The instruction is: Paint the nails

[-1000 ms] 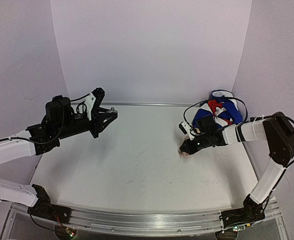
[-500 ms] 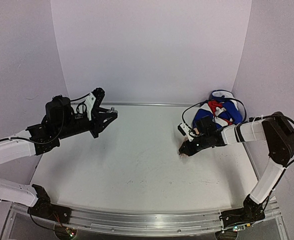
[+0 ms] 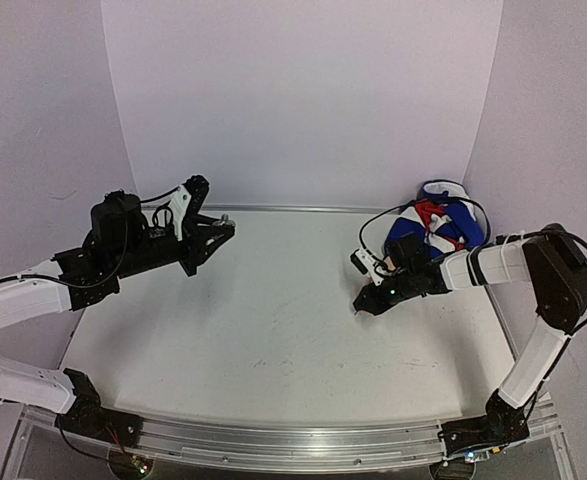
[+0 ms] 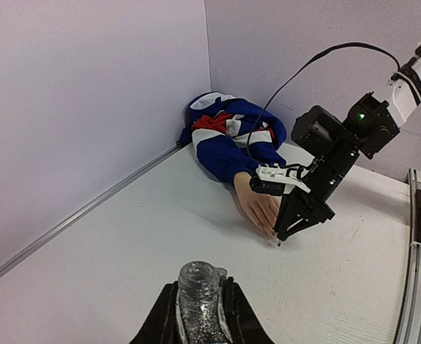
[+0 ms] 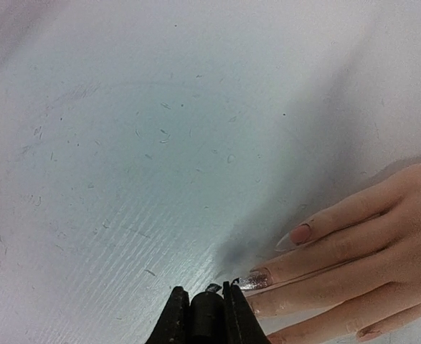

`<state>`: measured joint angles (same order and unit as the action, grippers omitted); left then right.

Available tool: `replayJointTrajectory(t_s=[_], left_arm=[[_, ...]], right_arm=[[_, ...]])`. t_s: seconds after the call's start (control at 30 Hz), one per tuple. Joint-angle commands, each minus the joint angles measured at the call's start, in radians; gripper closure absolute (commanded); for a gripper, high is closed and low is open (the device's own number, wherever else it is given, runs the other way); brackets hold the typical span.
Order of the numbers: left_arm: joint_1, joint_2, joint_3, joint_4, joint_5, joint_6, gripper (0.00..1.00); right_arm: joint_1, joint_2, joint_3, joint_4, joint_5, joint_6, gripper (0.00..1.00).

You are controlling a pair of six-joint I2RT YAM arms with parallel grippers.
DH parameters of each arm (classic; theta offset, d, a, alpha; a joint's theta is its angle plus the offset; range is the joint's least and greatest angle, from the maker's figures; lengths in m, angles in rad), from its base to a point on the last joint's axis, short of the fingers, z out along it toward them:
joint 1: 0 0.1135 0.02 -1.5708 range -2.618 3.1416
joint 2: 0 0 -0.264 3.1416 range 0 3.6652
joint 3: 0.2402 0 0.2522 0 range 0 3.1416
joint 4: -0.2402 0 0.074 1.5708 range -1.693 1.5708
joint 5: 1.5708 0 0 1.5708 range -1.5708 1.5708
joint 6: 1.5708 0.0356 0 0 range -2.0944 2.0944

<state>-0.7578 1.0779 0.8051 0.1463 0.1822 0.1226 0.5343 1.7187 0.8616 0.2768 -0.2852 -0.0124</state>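
Observation:
A pale mannequin hand (image 4: 257,206) with a blue, white and red sleeve (image 3: 435,226) lies palm down at the table's back right. Its nails show in the right wrist view: one glittery silver nail (image 5: 254,279), one bare pink nail (image 5: 300,233). My right gripper (image 5: 206,301) is shut on a dark brush cap; the brush tip (image 5: 214,287) sits just left of the glittery nail. It also shows in the top view (image 3: 365,300). My left gripper (image 4: 197,309) is shut on an open clear glitter polish bottle (image 4: 198,294), held above the table at left (image 3: 213,235).
The white table (image 3: 273,320) is ringed by lilac walls. A metal rail (image 3: 293,440) runs along the near edge. The right arm's cable (image 4: 318,61) loops above the sleeve.
My right gripper has moved slightly left and toward the front. The left arm and bottle have not moved.

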Motion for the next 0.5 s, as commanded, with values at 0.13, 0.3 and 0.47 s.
replayJointTrajectory(t_s=[0.13,0.3,0.47], left_arm=[[0.005,-0.026,0.045,0.027,0.014,-0.012,1.00],[0.005,-0.026,0.044,0.028,0.013,-0.011,1.00],[0.006,-0.026,0.044,0.027,0.013,-0.008,1.00]], right_arm=[[0.006,-0.071,0.005,0.014,0.066,0.005,1.00],[0.006,-0.062,0.009,0.018,0.097,0.005,1.00],[0.004,-0.048,0.012,0.016,0.122,0.040,1.00]])
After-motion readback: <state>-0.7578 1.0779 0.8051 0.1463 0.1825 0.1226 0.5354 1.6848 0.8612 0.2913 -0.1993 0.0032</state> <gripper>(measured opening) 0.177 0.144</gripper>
